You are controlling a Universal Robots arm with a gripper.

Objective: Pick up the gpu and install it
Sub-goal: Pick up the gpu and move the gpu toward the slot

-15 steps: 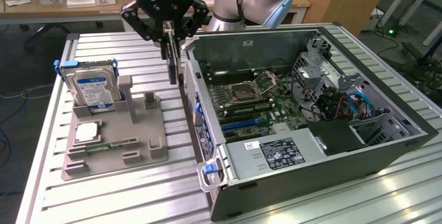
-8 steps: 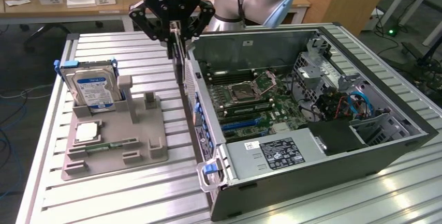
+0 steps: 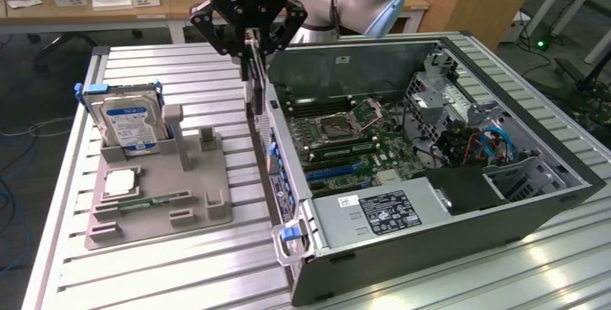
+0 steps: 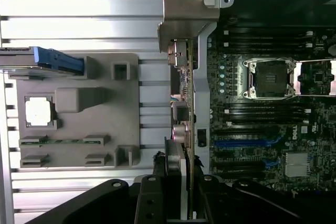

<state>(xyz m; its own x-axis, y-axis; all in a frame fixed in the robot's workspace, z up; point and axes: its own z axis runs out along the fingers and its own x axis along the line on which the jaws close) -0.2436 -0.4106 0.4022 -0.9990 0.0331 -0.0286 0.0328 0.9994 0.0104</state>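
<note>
On the exterior view's left, a silver hard drive [image 3: 129,127] with a blue label is standing upright in a grey holder tray [image 3: 186,175], which is lying on the ribbed metal desk [image 3: 143,267]. A square processor chip [image 3: 121,182] and a narrow green memory stick [image 3: 153,201] are resting in the tray's pockets. Just right of the tray, the fingers [image 3: 236,46] are pinching the gpu [image 3: 257,81] by its upper edge. The card is hanging edge-down along the near side wall of the open computer case [image 3: 534,202], between the tray and the motherboard [image 3: 348,145]. I cannot tell whether it is touching that wall. In the wrist view its pale bracket [image 4: 186,14] is showing at one end. Further right, a power supply [image 3: 382,210] and blue cables [image 3: 496,142] are sitting inside the case.
</note>
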